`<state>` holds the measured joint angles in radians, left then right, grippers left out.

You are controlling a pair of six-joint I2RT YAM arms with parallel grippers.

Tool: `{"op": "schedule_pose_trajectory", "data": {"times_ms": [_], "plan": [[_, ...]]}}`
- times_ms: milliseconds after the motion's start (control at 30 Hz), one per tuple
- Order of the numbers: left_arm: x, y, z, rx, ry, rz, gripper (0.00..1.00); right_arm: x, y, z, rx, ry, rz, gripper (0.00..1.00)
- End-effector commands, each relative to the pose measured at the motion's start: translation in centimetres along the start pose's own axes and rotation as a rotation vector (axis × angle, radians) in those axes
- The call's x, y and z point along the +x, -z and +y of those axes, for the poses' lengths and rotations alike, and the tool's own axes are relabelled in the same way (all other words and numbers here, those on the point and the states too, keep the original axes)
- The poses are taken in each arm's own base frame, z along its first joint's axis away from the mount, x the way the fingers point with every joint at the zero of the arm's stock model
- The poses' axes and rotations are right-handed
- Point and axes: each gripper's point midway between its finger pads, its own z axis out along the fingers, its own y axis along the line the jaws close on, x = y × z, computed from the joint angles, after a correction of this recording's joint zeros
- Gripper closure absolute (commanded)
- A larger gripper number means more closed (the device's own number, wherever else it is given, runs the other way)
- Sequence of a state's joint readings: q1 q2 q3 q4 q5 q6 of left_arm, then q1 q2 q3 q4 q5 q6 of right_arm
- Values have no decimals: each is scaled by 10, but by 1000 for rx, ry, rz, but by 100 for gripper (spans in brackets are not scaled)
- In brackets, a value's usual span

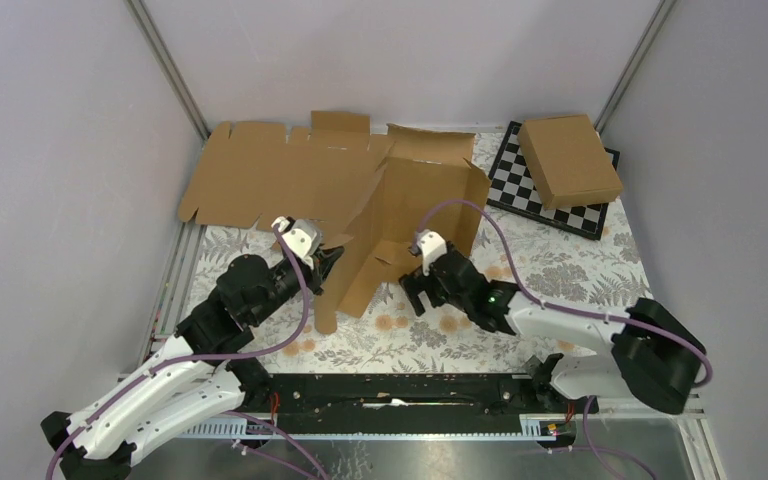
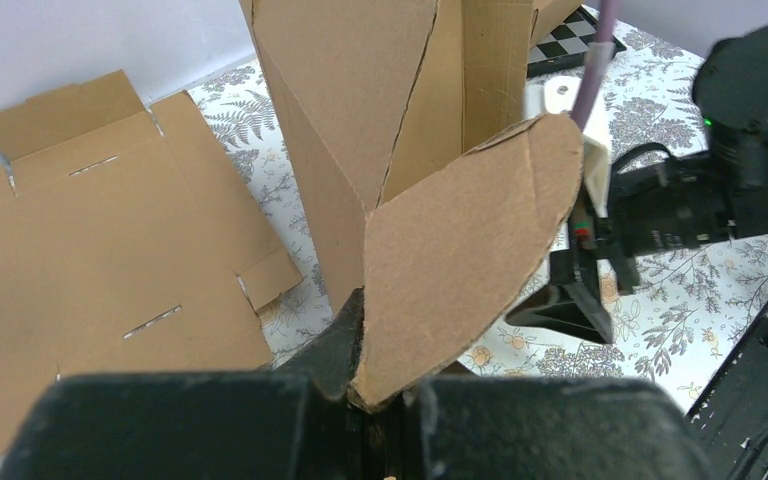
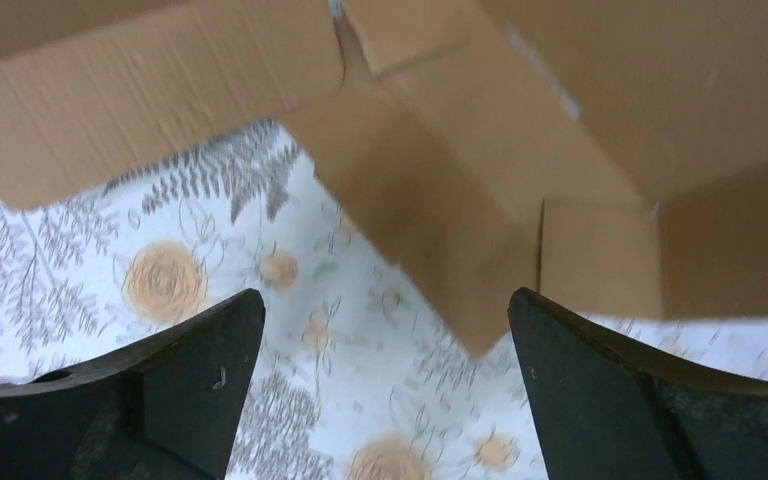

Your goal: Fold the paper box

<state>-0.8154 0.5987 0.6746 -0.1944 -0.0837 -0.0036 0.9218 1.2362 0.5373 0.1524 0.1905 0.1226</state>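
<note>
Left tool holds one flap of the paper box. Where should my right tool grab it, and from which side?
Probably the narrow flap jutting from the paper box toward the open right tool. Come in straight from the near side: its thin free end points into the gap between the fingers, away from the left tool pinching the rounded flap.

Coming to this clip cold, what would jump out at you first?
A half-folded plain brown cardboard box stands upright mid-table, its rounded flap pinched in the shut left tool. The right tool sits wide open just on its near side, holding nothing. Behind, a wide flat brown cardboard sheet lies at the rear left and a closed brown cardboard box rests on a black-and-white chessboard at the rear right.
</note>
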Motion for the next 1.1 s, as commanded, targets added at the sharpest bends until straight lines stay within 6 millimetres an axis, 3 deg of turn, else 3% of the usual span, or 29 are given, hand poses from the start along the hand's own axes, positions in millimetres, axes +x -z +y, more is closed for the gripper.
{"op": "schedule_pose_trajectory", "data": {"times_ms": [0, 233, 367, 533, 700, 900, 1067], "plan": [[-2, 4, 3, -14, -6, 6, 100, -34, -19, -4, 30, 263, -36, 0], [-2, 5, 1, 0, -7, 4, 100, -6, -56, 22, -151, 589, 55, 0], [-2, 7, 0, 8, -6, -1, 100, 7, -81, 18, -127, 676, 129, 2], [0, 8, -1, 15, -7, 6, 100, 14, -106, 11, -67, 693, 183, 13], [3, 8, -2, 18, -7, 16, 100, 11, -106, 10, -59, 696, 155, 34], [8, 8, -3, 21, 2, 37, 100, 2, -101, 9, -53, 711, 122, 80], [16, 8, 1, 5, -27, 77, 100, -5, -96, 9, -49, 697, 108, 94]]}}
